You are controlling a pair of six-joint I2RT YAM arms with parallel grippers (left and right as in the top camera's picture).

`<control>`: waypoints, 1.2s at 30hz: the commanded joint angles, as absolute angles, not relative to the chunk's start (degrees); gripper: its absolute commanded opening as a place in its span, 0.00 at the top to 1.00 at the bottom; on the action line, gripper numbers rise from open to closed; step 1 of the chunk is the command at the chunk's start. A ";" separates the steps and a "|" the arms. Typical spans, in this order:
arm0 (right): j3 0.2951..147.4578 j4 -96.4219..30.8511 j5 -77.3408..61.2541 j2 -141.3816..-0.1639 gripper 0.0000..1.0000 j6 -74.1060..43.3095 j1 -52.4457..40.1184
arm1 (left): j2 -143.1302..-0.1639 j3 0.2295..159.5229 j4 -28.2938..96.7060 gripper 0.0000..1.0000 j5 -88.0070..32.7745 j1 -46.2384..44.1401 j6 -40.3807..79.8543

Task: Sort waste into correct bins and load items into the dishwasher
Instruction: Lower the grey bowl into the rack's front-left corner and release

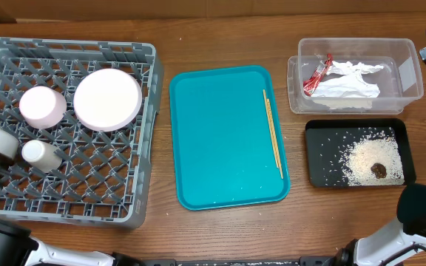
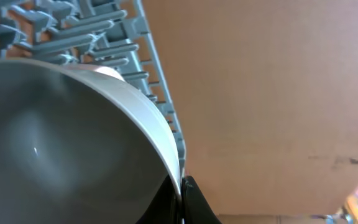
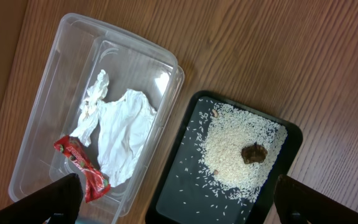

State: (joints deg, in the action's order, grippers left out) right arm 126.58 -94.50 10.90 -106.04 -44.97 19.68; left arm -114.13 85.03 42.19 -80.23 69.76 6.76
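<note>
**A:** Where is the white bowl, and what has hold of it?

**B:** The white bowl [image 2: 73, 143] is at the left edge of the dish rack [image 1: 65, 46], over the lattice floor, and it seems tipped on its side. The left gripper [image 2: 182, 200] is pressed together on the bowl's rim, pinching the wall at the lip.

**A:** How will it handle?

**B:** I judge it stiff, smooth and brittle, with some weight. A glazed surface is slippery, so it could swivel in a pinch on the rim. The lip looks like the only part thin enough to take hold of. I'd let go low, once it rests on the lattice.

**A:** What else is in the rack?

**B:** One large plate [image 1: 107, 100] towards the back edge, one pink bowl [image 1: 43, 106] to its left, and one small cup [image 1: 41, 153] in front of that. With the held bowl, that makes four pieces of crockery.

**A:** And beyond the rack?

**B:** One teal tray [image 1: 220, 148] lies mid-table [image 1: 220, 29], with chopsticks [image 1: 272, 133] along its right edge, two as far as I can tell. There are two bins by the table's right edge. The clear tub [image 1: 409, 70] at the back holds one red wrapper [image 1: 316, 74] and one crumpled napkin [image 1: 350, 83]. Just in front of it, the black tray [image 1: 316, 174] carries a spread of rice [image 1: 372, 159] and one brown lump [image 1: 379, 170].

**A:** The other arm?

**B:** The right gripper [image 3: 176, 183] hangs above those bins with its fingers spread wide, holding nothing.
</note>
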 commanded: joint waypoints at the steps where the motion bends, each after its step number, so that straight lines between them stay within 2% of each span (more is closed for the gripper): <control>1: 127.76 -94.32 11.31 -105.62 0.00 -44.95 19.62 | -114.10 82.85 40.40 0.96 -86.50 69.73 4.29; 9: 127.76 -94.32 11.31 -105.62 0.00 -44.95 19.62 | -114.10 83.02 35.27 0.96 -90.37 69.73 6.83; 19: 127.76 -94.32 11.31 -105.62 0.00 -44.95 19.62 | -114.10 81.97 34.06 0.96 -81.19 69.71 6.20; 29: 127.76 -94.32 11.33 -105.62 0.00 -44.95 19.62 | -114.10 81.78 34.02 0.96 -77.12 70.41 8.99; 36: 127.76 -94.32 11.33 -105.62 0.00 -44.95 19.62 | -114.10 81.80 28.16 0.96 -86.41 69.97 10.92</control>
State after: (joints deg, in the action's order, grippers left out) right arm 126.58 -94.50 10.87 -106.04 -44.99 19.68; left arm -114.13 82.43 31.14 -83.57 70.02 8.84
